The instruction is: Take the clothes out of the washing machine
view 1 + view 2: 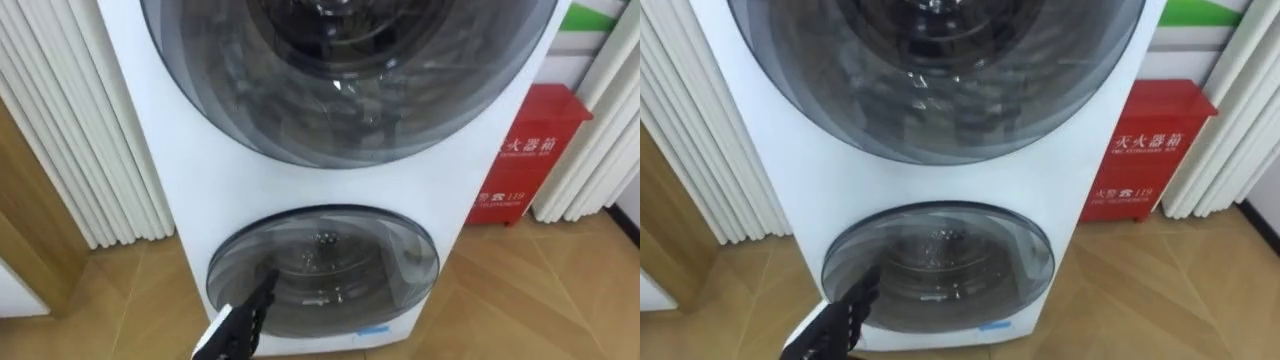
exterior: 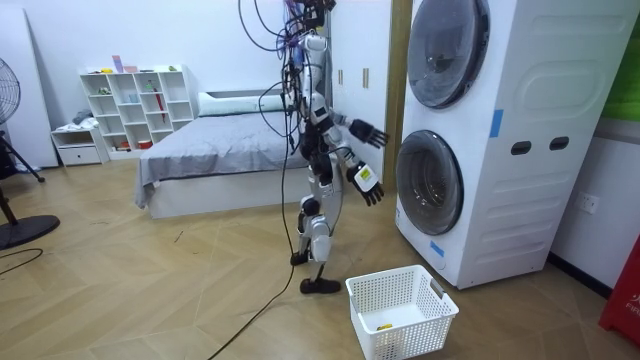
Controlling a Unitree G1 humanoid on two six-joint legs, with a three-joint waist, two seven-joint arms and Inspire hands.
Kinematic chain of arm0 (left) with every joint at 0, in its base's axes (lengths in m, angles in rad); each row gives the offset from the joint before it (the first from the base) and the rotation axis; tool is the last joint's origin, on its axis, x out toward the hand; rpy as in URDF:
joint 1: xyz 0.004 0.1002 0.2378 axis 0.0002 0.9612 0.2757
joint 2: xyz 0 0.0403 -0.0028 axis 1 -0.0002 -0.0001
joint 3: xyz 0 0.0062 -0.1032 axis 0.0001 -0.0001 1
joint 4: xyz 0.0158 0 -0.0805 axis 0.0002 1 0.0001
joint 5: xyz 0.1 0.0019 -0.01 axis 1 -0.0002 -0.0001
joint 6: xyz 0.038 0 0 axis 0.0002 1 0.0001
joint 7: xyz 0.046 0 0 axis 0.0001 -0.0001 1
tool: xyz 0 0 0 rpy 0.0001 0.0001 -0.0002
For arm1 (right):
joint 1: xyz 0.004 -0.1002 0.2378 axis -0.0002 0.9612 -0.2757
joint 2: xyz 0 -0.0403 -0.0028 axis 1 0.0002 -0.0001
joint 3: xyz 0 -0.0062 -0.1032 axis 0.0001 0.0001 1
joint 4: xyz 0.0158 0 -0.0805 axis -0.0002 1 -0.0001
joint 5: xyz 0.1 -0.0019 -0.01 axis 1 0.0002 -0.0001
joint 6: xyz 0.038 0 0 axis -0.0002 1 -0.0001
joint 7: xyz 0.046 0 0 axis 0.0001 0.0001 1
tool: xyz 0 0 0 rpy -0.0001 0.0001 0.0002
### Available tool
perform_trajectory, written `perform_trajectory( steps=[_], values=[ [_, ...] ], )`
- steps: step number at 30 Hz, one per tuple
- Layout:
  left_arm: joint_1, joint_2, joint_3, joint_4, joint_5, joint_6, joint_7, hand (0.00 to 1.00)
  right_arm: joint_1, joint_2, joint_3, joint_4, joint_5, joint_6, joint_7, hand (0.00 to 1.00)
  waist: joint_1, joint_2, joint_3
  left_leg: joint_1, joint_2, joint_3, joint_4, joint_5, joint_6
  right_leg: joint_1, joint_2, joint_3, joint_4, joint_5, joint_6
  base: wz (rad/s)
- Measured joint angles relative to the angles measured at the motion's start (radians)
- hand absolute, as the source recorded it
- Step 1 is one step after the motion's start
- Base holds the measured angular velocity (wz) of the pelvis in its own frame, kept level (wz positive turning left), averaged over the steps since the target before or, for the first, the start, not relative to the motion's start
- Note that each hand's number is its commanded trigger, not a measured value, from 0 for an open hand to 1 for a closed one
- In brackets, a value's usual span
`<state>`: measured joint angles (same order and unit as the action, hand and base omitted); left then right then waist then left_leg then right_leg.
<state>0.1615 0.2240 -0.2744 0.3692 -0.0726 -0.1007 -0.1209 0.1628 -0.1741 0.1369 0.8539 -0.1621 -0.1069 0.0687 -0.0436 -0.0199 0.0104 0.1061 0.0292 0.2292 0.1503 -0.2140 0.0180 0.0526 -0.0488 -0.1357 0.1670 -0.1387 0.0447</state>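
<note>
The left hand [image 1: 235,322], fingers straight and holding nothing, pointed toward the lower left rim of the lower door [image 1: 330,265] of the washing machine [image 1: 200,170]. The right hand [image 2: 366,132] was open too, lower, short of the machine. That door and the upper door [image 1: 350,70] were shut, and clothes could not be made out behind the dark glass. A white basket [image 2: 400,310] stood on open floor near the machine's front corner.
</note>
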Motion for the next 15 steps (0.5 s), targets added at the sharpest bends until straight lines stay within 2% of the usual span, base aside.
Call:
perform_trajectory(
  steps=[2,3,4,5,6,8,12,13,15],
  values=[
    [0.002,-0.002,0.003,0.185,0.068,-0.005,0.011,0.0,-0.001,0.006,0.0,0.029,0.022,0.0,-0.001,0.0,0.013,0.007,-0.005,0.014,0.0,0.014,-0.001,0.0,0.0,0.005,0.001,0.003,-0.002,0.0,0.0,-0.28],
    [0.002,-0.005,0.007,0.235,0.081,-0.005,0.018,0.0,-0.002,0.008,0.0,0.042,0.034,0.001,-0.001,0.0,0.014,0.008,-0.0056,0.018,0.0,0.014,-0.001,0.0,0.0,0.008,0.001,0.003,-0.002,0.0,0.0,-0.15],
    [0.005,-0.011,0.02,0.334,0.1,-0.009,0.032,0.0,0.001,0.01,0.0,0.063,0.06,0.0,0.0,0.0,0.013,0.008,-0.0052,0.025,0.0,0.014,-0.003,0.0,0.0,0.015,0.001,0.001,-0.005,0.0,0.0,0.0],
    [0.009,-0.013,0.042,0.427,0.105,-0.01,0.044,0.0,0.001,0.011,-0.001,0.093,0.098,0.001,0.0,0.0,0.016,0.006,-0.0067,0.029,0.0,0.012,-0.007,-0.002,-0.003,0.021,0.002,0.001,-0.016,0.0,0.0,0.0],
    [0.013,-0.012,0.059,0.466,0.105,-0.01,0.056,0.0,-0.001,0.011,-0.002,0.11,0.117,0.001,-0.001,0.0,0.02,0.006,-0.0067,0.029,0.001,0.013,-0.008,-0.004,-0.006,0.021,0.003,-0.001,-0.017,0.0,0.0,-0.04],
    [0.039,-0.008,0.151,0.595,0.103,-0.011,0.13,0.0,-0.013,0.017,-0.008,0.191,0.241,0.012,-0.003,0.0,0.025,0.004,-0.0071,0.037,0.007,0.012,-0.022,-0.006,-0.01,0.019,0.01,-0.003,-0.017,0.003,-0.004,-0.06],
    [0.101,-0.017,0.274,0.725,0.132,-0.01,0.24,0.0,-0.006,0.034,-0.066,0.261,0.395,0.034,0.007,0.0,0.031,0.01,-0.006,0.047,0.014,0.01,-0.023,-0.016,-0.015,0.034,0.018,-0.005,-0.018,0.003,-0.006,-0.01],
    [0.114,-0.026,0.298,0.771,0.156,-0.003,0.262,0.0,-0.006,0.039,-0.088,0.286,0.424,0.035,0.01,0.0,0.037,0.015,-0.0082,0.049,0.015,0.01,-0.021,-0.018,-0.015,0.037,0.019,-0.004,-0.018,0.003,-0.006,-0.04],
    [0.136,-0.049,0.338,0.804,0.166,0.023,0.273,0.0,-0.002,0.046,-0.104,0.32,0.489,0.035,0.012,0.0,0.048,0.016,-0.0061,0.06,0.015,0.009,-0.021,-0.02,-0.015,0.048,0.019,-0.004,-0.02,0.003,-0.006,-0.02]
  ],
)
